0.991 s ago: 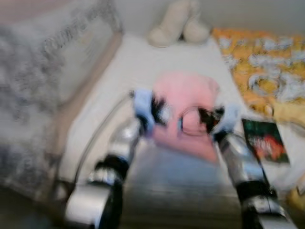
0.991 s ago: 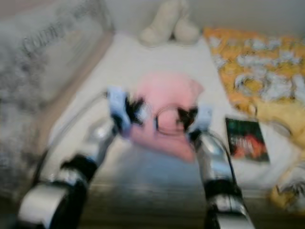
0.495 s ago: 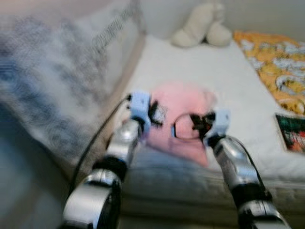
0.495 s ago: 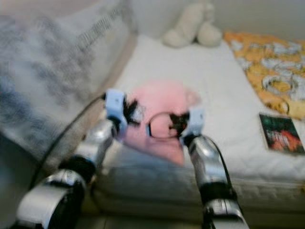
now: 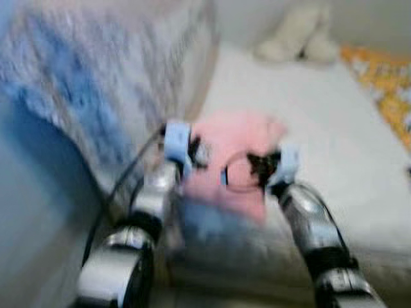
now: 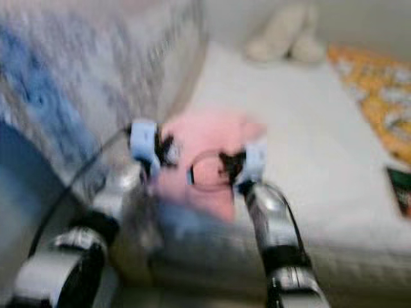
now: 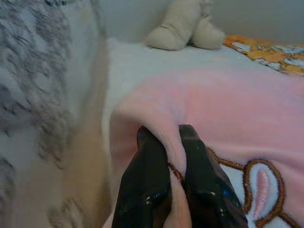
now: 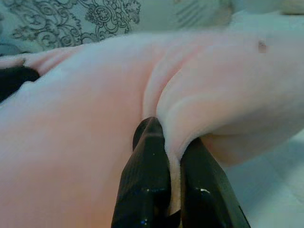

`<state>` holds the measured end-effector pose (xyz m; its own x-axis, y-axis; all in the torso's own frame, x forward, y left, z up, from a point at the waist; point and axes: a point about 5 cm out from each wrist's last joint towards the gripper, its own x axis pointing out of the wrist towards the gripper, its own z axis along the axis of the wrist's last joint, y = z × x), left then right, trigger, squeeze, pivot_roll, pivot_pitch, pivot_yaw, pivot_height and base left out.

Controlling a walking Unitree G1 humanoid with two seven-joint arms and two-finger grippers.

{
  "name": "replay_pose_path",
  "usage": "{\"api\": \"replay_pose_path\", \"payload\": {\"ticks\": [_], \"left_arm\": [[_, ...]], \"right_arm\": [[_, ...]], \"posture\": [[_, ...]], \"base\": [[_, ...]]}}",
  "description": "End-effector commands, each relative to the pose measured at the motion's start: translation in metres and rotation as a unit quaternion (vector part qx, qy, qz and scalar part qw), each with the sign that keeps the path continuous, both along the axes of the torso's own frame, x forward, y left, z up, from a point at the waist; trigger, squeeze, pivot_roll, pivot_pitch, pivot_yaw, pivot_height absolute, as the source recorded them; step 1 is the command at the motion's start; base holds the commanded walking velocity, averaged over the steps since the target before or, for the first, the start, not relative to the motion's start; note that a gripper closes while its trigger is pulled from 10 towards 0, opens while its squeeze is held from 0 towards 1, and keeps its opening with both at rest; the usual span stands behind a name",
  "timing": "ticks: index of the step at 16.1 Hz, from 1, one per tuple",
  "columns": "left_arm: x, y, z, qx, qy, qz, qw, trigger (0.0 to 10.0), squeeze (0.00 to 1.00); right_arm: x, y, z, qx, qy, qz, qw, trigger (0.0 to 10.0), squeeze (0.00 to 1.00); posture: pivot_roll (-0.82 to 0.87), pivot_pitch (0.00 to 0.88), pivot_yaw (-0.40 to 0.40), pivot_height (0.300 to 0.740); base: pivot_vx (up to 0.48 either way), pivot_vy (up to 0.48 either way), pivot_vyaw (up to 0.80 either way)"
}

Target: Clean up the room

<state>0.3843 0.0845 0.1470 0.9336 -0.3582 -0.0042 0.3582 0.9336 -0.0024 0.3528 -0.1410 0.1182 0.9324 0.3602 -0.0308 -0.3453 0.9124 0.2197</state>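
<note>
White-sheeted bed [image 5: 334,147], blurred in the head views, with a grey patterned cover [image 7: 33,71] along its left edge, a cream plush toy [image 7: 185,26] at its far edge and an orange patterned quilt [image 6: 379,96] toward its right edge. Pink blanket [image 5: 234,163] is held up near the bed's near left corner, being carried to the left. Left gripper [image 7: 166,142] and right gripper [image 8: 161,142] each have their jaws pinched closed on a fold of the pink blanket.
</note>
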Motion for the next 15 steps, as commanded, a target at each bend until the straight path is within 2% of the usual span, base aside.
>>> {"api": "replay_pose_path", "payload": {"ticks": [1, 4, 5, 6, 7, 8, 9, 10, 11, 13, 15], "left_arm": [[0.001, -0.020, 0.014, -0.002, -0.022, -0.028, 0.999, 10.0, 0.00], [0.000, -0.026, 0.014, -0.007, -0.017, -0.027, 0.999, 10.0, 0.00], [0.000, -0.029, 0.012, -0.011, -0.007, -0.021, 1.000, 10.0, 0.00], [0.000, -0.034, 0.009, -0.016, 0.012, 0.002, 1.000, 10.0, 0.00], [0.000, -0.036, 0.009, -0.017, 0.015, 0.009, 1.000, 10.0, 0.00], [-0.001, -0.045, 0.007, -0.037, 0.036, 0.014, 0.999, 10.0, 0.00], [-0.004, -0.056, 0.003, -0.036, 0.047, 0.015, 0.998, 10.0, 0.00], [-0.005, -0.061, 0.000, -0.039, 0.056, 0.019, 0.997, 10.0, 0.00], [-0.009, -0.067, -0.007, -0.078, 0.084, 0.036, 0.993, 10.0, 0.00], [-0.019, -0.081, -0.021, -0.103, 0.130, 0.048, 0.985, 10.0, 0.00], [-0.027, -0.096, -0.026, -0.124, 0.156, 0.046, 0.979, 10.0, 0.00]], "right_arm": [[0.002, -0.007, 0.011, -0.006, -0.023, -0.004, 1.000, 10.0, 0.00], [0.000, -0.012, 0.009, -0.022, -0.017, -0.005, 1.000, 10.0, 0.00], [0.001, -0.014, 0.008, -0.044, -0.014, 0.004, 0.999, 10.0, 0.00], [0.004, -0.022, 0.006, -0.103, -0.002, 0.011, 0.995, 10.0, 0.00], [0.005, -0.024, 0.005, -0.123, 0.002, 0.011, 0.992, 10.0, 0.00], [0.010, -0.029, 0.005, -0.182, 0.014, 0.035, 0.983, 10.0, 0.00], [0.018, -0.043, 0.007, -0.225, 0.022, 0.021, 0.974, 10.0, 0.00], [0.020, -0.050, 0.006, -0.248, 0.030, 0.014, 0.968, 10.0, 0.00], [0.018, -0.058, -0.004, -0.300, 0.049, 0.006, 0.953, 10.0, 0.00], [0.012, -0.062, -0.021, -0.356, 0.074, 0.006, 0.932, 10.0, 0.00], [0.010, -0.062, -0.026, -0.365, 0.082, 0.006, 0.928, 10.0, 0.00]], "posture": [[0.04, 0.000, 0.025, 0.740], [0.03, 0.000, 0.028, 0.740], [0.03, 0.000, 0.029, 0.740], [0.02, 0.000, 0.028, 0.740], [0.02, 0.000, 0.026, 0.740], [0.03, 0.000, 0.026, 0.740], [0.03, 0.001, 0.012, 0.740], [0.03, 0.021, 0.005, 0.740], [0.03, 0.111, -0.013, 0.740], [0.01, 0.154, -0.016, 0.740], [-0.01, 0.182, -0.020, 0.740]], "base": [[0.469, 0.000, 0.46], [0.469, 0.000, 0.46], [0.469, 0.000, 0.46], [0.472, 0.000, 0.46], [0.472, 0.000, 0.46], [0.000, 0.000, 0.00], [0.000, 0.000, 0.00], [0.000, 0.000, 0.00], [0.000, 0.000, 0.00], [0.000, 0.000, 0.00], [0.000, 0.000, 0.00]]}}
